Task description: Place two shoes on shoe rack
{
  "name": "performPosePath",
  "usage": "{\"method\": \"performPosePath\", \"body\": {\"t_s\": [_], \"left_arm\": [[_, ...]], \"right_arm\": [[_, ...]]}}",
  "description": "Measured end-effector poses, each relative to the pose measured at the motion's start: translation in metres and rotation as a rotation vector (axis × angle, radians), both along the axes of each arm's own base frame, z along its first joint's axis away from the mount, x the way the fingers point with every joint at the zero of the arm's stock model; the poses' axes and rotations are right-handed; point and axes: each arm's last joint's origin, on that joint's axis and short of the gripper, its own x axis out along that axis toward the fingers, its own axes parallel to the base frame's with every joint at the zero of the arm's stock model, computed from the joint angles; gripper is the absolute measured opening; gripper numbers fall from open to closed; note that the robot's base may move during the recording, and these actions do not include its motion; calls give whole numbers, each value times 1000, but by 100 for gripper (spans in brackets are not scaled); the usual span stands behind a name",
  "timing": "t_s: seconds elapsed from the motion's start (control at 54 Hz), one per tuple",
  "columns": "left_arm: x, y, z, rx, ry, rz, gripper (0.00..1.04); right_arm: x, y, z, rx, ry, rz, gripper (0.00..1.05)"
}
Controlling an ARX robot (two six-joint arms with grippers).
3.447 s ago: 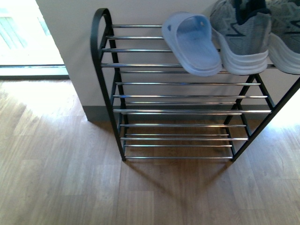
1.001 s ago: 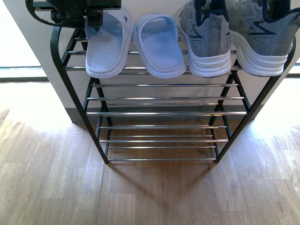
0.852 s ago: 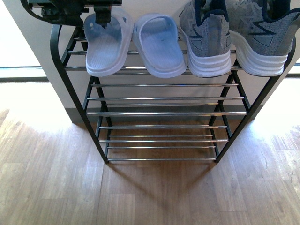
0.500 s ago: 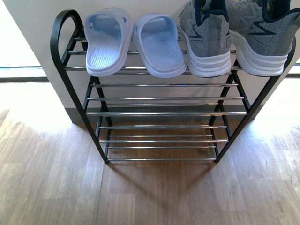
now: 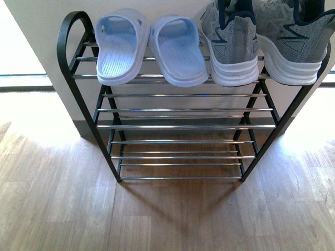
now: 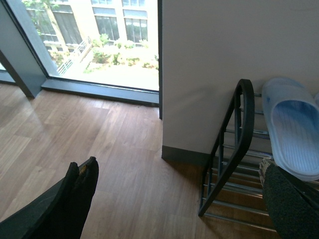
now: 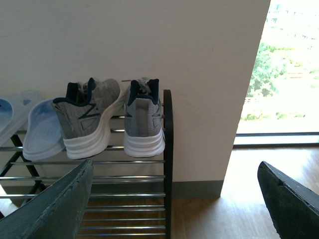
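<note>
Slides first, at the rack's left end: the left slide [image 5: 119, 47] sits on the top shelf of the rack [image 5: 183, 110] just inside its curved black end, heel toward the robot and hanging slightly over the front rod, long axis running front to back. Right beside it, nearly touching, the right slide [image 5: 178, 48] lies the same way. Moving along the shelf, we come to the left sneaker [image 5: 230, 42], heel out, white sole over the front rods, and then the right sneaker [image 5: 290, 44] at the shelf's right end, close against its partner. All four are up top; the lower shelves are bare rods. To my eye the placing looks done.

Now the arms. The left end effector [image 6: 174, 199] is spread wide, its dark fingers [image 6: 75, 194] holding nothing, and from the left wrist view the rack's left end and a slide lie off to one side, well apart from it. The right end effector [image 7: 174, 199] is also spread and empty, with the sneakers ahead of it on the top shelf, heels pointing its way. The left arm is nearer the slides, the right nearer the sneakers.

Brands or writing? None legible; only dark angular markings on the sneakers' sides.
</note>
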Motion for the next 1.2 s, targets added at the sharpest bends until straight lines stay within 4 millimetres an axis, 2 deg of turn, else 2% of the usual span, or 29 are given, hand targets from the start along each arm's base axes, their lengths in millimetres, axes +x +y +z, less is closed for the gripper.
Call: {"method": "performPosePath", "body": {"t_s": [0.074,0.148,0.204,0.241,0.315,0.5,0.556,0.741,1.204], "left_arm": [[-16,6,-7,1,-29,52,95],[-19,7,-7,1,-63,27,93],[-21,4,-17,-3,-204,-124,79],[-24,2,-23,6,-247,-153,71],[-29,-1,-32,11,-264,-165,57],[-41,-15,-58,14,-259,-169,12],[-43,-15,-62,14,-260,-168,2],[-51,-15,-74,15,-264,-166,1],[-61,-15,-87,16,-270,-167,1]], "right_arm": [[0,0,0,0,0,0,96],[0,0,0,0,0,0,96],[0,0,0,0,0,0,96],[0,0,0,0,0,0,96],[0,0,0,0,0,0,96],[0,0,0,0,0,0,96],[0,0,0,0,0,0,96],[0,0,0,0,0,0,96],[0,0,0,0,0,0,96]]}}
